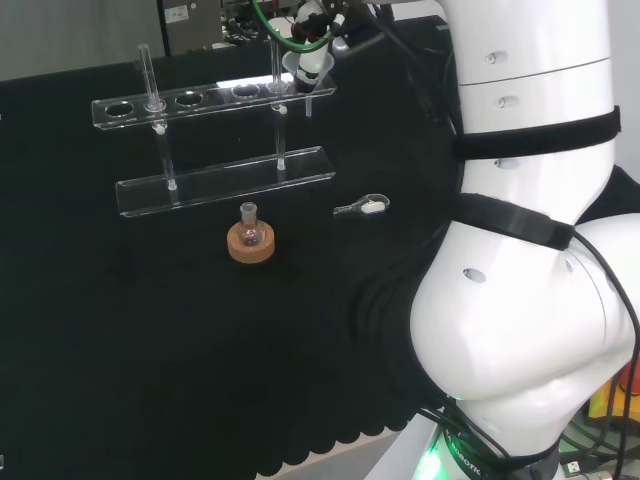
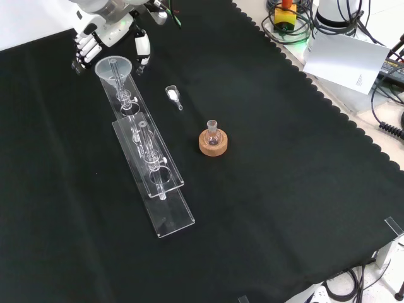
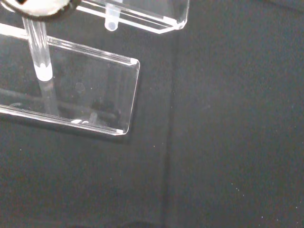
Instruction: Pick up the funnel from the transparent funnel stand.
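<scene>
Hand at the funnel, lift not yet made.

I see the funnel (image 2: 114,68) seated in the end hole of the transparent funnel stand (image 2: 149,165), its stem hanging through the top shelf. My hand (image 2: 101,35) sits just behind it, fingers (image 2: 142,50) reaching down either side of the rim; I cannot tell whether they pinch it. By my reckoning, gripping and raising remain.

Even light; perhaps slight acrylic glare.
</scene>
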Motion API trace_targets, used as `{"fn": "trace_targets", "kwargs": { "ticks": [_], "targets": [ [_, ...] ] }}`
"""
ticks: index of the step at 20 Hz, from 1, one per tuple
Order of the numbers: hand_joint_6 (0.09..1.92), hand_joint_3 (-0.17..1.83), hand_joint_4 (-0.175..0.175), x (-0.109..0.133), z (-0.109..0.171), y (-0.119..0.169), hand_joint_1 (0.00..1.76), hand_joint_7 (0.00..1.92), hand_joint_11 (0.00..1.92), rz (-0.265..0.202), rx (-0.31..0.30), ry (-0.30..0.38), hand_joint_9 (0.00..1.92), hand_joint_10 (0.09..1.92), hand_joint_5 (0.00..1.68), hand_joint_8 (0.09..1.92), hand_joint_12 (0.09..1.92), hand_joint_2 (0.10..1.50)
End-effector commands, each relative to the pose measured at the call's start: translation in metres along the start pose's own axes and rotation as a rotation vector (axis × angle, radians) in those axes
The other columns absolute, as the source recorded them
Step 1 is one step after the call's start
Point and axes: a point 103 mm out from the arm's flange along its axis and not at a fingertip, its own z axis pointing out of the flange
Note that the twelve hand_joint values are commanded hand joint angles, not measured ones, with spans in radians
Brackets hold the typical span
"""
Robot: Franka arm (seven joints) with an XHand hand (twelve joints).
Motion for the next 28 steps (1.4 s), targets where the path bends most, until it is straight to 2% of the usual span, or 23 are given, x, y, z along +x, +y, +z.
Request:
{"fn": "trace_targets", "kwargs": {
  "ticks": [1, 9, 13, 17, 20, 21, 23, 26, 28],
  "targets": [
    [0.09, 0.49, 0.009, 0.001, 0.004, 0.004, 0.73, 0.0, 0.0, -0.007, 0.033, -0.007, 0.01, 0.77, 0.0, 0.42, 1.34, 0.59],
    [0.09, 0.5, 0.006, 0.0, 0.006, 0.006, 0.73, 0.0, 0.0, -0.008, 0.053, -0.011, 0.02, 0.77, 0.02, 0.52, 1.35, 0.58],
    [0.09, 0.5, 0.005, 0.002, 0.004, 0.005, 0.74, 0.09, 0.0, -0.01, 0.043, -0.017, 0.05, 0.78, 0.09, 0.62, 1.35, 0.58],
    [0.09, 0.52, 0.005, 0.004, 0.001, 0.003, 0.75, 0.28, 0.0, -0.005, 0.012, -0.031, 0.13, 0.75, 0.25, 0.72, 1.34, 0.59],
    [0.1, 0.55, -0.003, 0.005, -0.001, 0.001, 0.83, 0.4, 0.0, 0.008, -0.016, -0.053, 0.21, 0.71, 0.42, 0.8, 1.36, 0.61],
    [0.13, 0.59, -0.004, 0.005, -0.002, 0.0, 0.87, 0.44, 0.0, 0.013, -0.025, -0.057, 0.24, 0.69, 0.49, 0.82, 1.37, 0.61],
    [0.32, 0.66, -0.006, 0.004, -0.005, -0.003, 0.92, 0.49, 0.0, 0.015, -0.046, -0.057, 0.3, 0.65, 0.54, 0.85, 1.39, 0.6],
    [0.63, 0.72, -0.007, 0.002, -0.011, -0.008, 0.94, 0.51, 0.0, 0.018, -0.065, -0.052, 0.33, 0.63, 0.5, 0.87, 1.41, 0.6],
    [0.71, 0.74, -0.006, 0.002, -0.015, -0.012, 0.95, 0.52, 0.0, 0.018, -0.086, -0.05, 0.35, 0.63, 0.49, 0.88, 1.42, 0.6]
  ]
}}
